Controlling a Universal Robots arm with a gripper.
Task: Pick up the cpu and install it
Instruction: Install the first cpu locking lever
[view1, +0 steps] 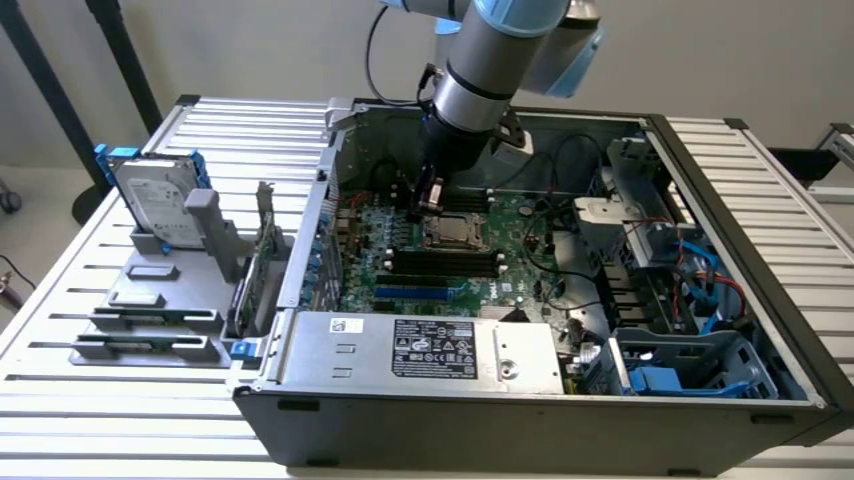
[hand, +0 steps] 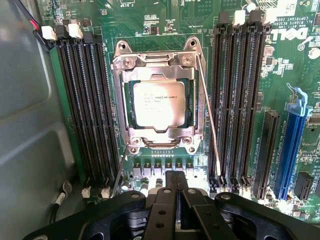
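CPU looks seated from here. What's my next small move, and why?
Probably a short straight lift. The cpu already lies flat inside the socket frame, and the gripper hovers beside it with jaws shut on nothing.

A blue-railed hard drive (view1: 154, 200) stands upright in a grey holder (view1: 147, 345).

The arm (view1: 487, 60) is reaching down from above over the far half of the table (view1: 67, 290), its silver-grey wrist section leaning slightly toward the exterior view's left. The black gripper (view1: 430, 200) is pointing downward, and its fingers (hand: 166, 200) are pressing together, closed, holding nothing.
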